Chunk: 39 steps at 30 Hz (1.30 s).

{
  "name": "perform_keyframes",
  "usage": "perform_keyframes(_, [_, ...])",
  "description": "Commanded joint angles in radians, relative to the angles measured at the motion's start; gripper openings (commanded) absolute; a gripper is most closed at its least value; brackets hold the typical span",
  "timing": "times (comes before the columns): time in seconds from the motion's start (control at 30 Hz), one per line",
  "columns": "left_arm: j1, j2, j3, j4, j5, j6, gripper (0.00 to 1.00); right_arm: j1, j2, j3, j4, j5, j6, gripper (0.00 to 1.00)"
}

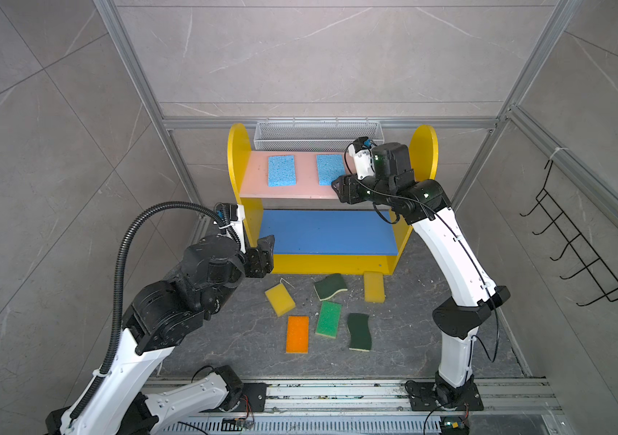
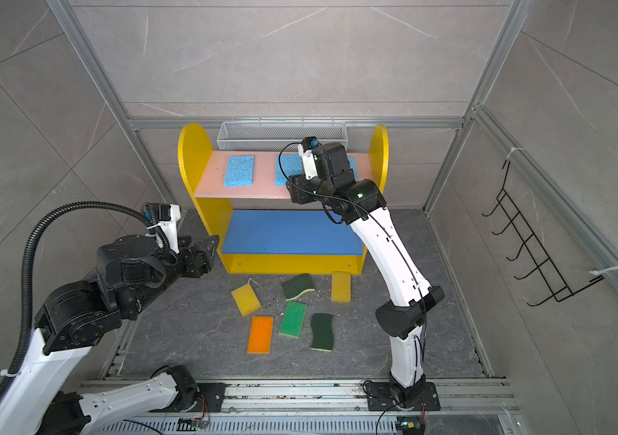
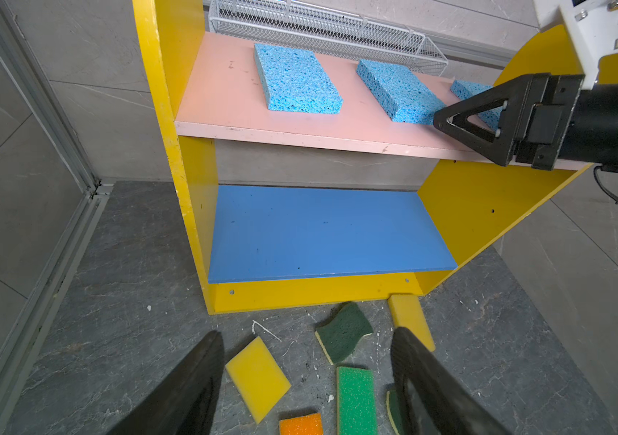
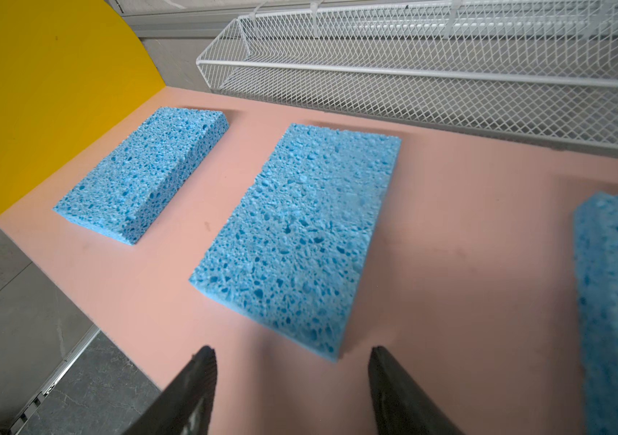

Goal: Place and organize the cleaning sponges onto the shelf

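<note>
Right gripper [image 4: 288, 350], jaws parted and empty, is held at the shelf's [image 1: 238, 150] pink board [image 1: 303, 190], where three blue sponges [image 4: 296, 241] are laid. Left gripper [image 3: 307, 331], likewise parted and empty, is held near six floor sponges [image 1: 329, 319]; one is judged due for grasping next.

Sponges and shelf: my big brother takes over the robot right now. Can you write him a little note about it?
Grippers: the left gripper is open and empty, near the shelf's left front corner. The right gripper is open and empty, at the pink board's front edge.
Done: three light blue sponges lie flat in a row on the pink board.
Left: six on the floor before the shelf: two yellow sponges, two dark green sponges, a bright green sponge, an orange sponge. The blue board is bare.
</note>
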Motion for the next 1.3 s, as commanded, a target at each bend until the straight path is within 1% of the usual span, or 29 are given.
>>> perform_keyframes(0.0, [0.001, 0.005, 0.013, 0.044, -0.005, -0.007, 0.72, -0.006, 0.024, 0.025, -0.003, -0.03, 0.019, 0.67])
perform_keyframes(0.27, [0.002, 0.022, 0.022, 0.047, 0.002, -0.004, 0.72, -0.005, 0.036, 0.031, 0.007, -0.093, 0.036, 0.66])
perform_keyframes(0.57, [0.002, 0.022, 0.025, 0.044, 0.001, -0.006, 0.72, -0.005, 0.035, 0.031, -0.005, -0.092, 0.039, 0.64])
perform_keyframes(0.87, [0.002, 0.017, 0.021, 0.041, 0.001, -0.011, 0.72, -0.005, 0.035, 0.028, -0.006, -0.118, 0.05, 0.62])
perform_keyframes(1.07, [0.002, 0.009, 0.024, 0.038, 0.001, -0.013, 0.72, -0.005, 0.029, 0.028, -0.027, -0.086, 0.038, 0.62])
perform_keyframes(1.27, [0.001, 0.018, 0.034, 0.011, -0.006, -0.019, 0.72, -0.006, -0.023, -0.001, -0.03, -0.066, 0.028, 0.62])
